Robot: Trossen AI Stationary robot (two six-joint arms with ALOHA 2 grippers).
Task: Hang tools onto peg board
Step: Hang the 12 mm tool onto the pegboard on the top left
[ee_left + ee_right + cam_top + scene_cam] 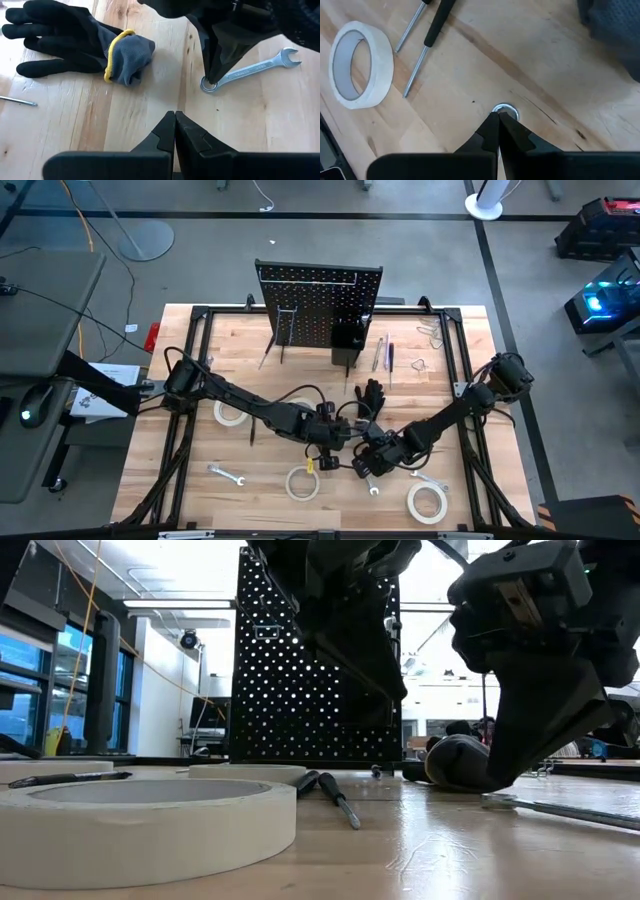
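Black bin (347,337) on peg board (320,300), contents unseen.

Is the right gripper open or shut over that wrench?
Shut. The right gripper has its fingers pressed together, tips down on the ring end of the wrench, which lies flat on the table, not clamped.

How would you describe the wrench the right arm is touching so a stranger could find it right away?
Start at the black glove lying in front of the peg board, then come toward the table's near edge to where the two arms meet. The wrench lies there, and unlike the other wrenches, the shut right pincer has its tip planted on this one's ring end.
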